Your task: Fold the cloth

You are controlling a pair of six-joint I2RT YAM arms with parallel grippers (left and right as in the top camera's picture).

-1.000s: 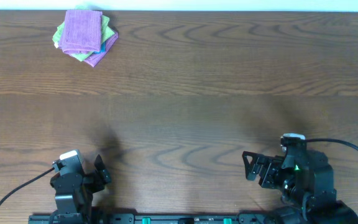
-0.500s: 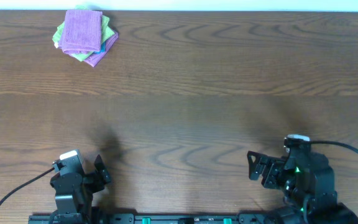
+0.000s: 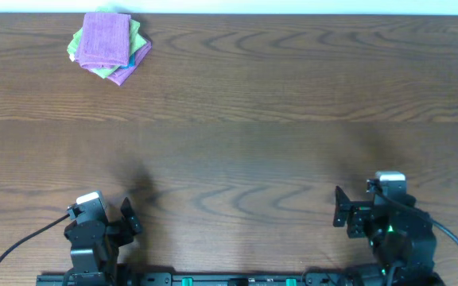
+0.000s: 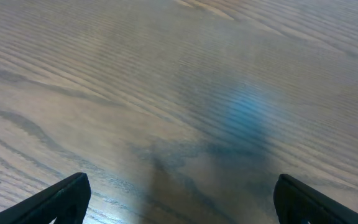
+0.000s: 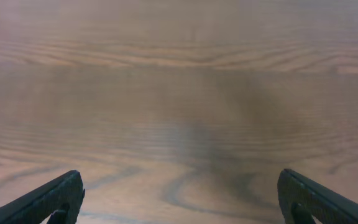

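A stack of folded cloths [image 3: 107,46] lies at the far left corner of the wooden table, a purple one on top with green, blue and violet edges showing beneath. My left gripper [image 3: 129,218] rests open and empty at the near left edge. My right gripper [image 3: 341,216] is moving, open and empty at the near right edge. Both are far from the cloths. The left wrist view shows its open fingertips [image 4: 179,199] over bare wood. The right wrist view shows its open fingertips [image 5: 179,196] over bare wood.
The wooden table [image 3: 253,119] spreads between the arms and the stack. A black rail with green parts [image 3: 213,280] runs along the near edge between the arm bases.
My right arm has moved to the right. The left arm and the cloth stack have not moved.
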